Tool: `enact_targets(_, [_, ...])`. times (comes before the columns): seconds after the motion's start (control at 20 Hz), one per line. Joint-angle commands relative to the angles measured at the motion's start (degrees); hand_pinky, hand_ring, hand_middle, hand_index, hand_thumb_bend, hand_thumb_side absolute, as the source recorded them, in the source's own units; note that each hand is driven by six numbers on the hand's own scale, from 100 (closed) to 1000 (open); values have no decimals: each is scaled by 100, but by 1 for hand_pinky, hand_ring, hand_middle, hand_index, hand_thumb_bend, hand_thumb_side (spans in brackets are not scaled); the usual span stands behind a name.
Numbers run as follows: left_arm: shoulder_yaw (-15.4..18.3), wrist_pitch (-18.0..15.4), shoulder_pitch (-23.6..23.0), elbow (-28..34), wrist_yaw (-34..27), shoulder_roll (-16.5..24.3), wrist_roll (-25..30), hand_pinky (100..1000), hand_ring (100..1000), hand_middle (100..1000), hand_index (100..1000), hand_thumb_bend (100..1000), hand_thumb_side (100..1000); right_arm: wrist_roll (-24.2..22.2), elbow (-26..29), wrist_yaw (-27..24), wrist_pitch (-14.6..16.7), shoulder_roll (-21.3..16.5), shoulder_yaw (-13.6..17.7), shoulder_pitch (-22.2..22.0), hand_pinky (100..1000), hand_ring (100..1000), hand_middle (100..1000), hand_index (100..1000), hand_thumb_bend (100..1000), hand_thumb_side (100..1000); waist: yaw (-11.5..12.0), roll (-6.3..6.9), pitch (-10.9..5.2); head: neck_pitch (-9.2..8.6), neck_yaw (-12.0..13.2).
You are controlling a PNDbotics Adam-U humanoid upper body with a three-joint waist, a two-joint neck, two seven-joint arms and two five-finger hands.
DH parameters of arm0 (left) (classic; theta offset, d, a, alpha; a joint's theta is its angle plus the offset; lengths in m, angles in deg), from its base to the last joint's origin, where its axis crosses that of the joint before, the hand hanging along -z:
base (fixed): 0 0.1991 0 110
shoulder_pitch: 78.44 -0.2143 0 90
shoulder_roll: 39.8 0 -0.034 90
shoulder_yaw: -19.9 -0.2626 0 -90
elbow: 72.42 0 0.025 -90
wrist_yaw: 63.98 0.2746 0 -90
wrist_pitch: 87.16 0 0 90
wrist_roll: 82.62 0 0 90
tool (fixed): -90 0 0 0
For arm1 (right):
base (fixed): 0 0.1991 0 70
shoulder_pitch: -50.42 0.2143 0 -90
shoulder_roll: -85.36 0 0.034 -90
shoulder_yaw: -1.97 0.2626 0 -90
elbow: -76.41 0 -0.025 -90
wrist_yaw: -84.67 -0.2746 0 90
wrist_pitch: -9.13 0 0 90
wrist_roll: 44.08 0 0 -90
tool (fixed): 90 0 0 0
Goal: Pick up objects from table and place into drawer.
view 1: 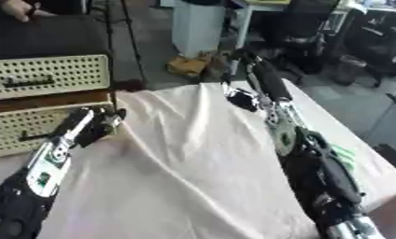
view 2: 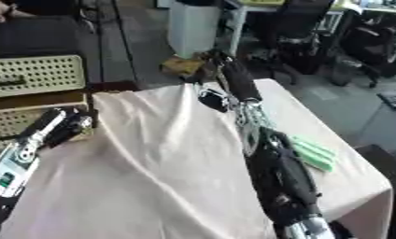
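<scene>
A wrinkled cream cloth (view 2: pixel 160 168) drapes the table, its broad middle bare between the two black-and-silver arms. The left hand (view 1: pixel 99 122) sits at the cloth's left edge against the perforated beige drawer unit (view 1: pixel 46 77), fingers curled on nothing visible. The right hand (view 2: pixel 222 63) reaches past the far edge; its fingers cannot be made out. Flat pale-green pieces (view 2: pixel 314 153) lie near the right edge.

I see the drawer unit (view 1: pixel 46 100) left of the table (view 1: pixel 185 177); my left hand (view 1: pixel 99 123) is beside it. The flat object (view 2: pixel 314 153) lies on the table, right of my right arm (view 2: pixel 266 168).
</scene>
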Motion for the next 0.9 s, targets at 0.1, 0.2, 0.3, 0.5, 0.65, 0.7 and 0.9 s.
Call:
enact_targets(0.1, [243, 218, 150, -131, 98, 428, -446, 437, 610, 781, 839, 365, 1000, -3, 148, -37, 9, -110, -3, 121, 826, 914, 853, 840, 100, 406, 1, 20, -63, -82, 18])
enact_targets(0.2, [275, 202, 172, -193, 45, 463, -518, 433, 609, 782, 846, 364, 1000, -8, 154, -40, 16, -97, -7, 126, 827, 914, 853, 841, 100, 406, -20, 22, -51, -122, 29])
enact_targets(0.3, [305, 191, 199, -281, -39, 485, -499, 442, 624, 799, 860, 362, 1000, -15, 157, -34, 34, -67, -20, 143, 826, 913, 853, 841, 100, 407, -66, 21, -28, -166, 55])
enact_targets(0.5, [373, 201, 243, -411, -101, 570, -530, 437, 617, 792, 855, 370, 1000, -16, 148, -23, 65, -45, -33, 185, 826, 912, 853, 841, 100, 394, -162, 7, 11, -218, 85])
enact_targets(0.65, [378, 89, 238, -332, -217, 565, -627, 422, 596, 763, 835, 357, 1000, 2, 144, -58, 46, -90, -8, 169, 827, 914, 852, 841, 100, 412, -157, 5, 21, -212, 93])
enact_targets(0.7, [354, 46, 228, -283, -272, 560, -612, 416, 577, 737, 822, 354, 1000, 1, 146, -71, 40, -100, -3, 162, 827, 914, 852, 841, 100, 412, -149, 6, 21, -207, 91])
enact_targets(0.9, [28, -115, 63, 339, -364, 662, 32, 371, 482, 611, 762, 358, 1000, -12, 168, -87, 26, -148, 13, 124, 827, 914, 851, 841, 100, 415, -57, 38, -11, -190, 60])
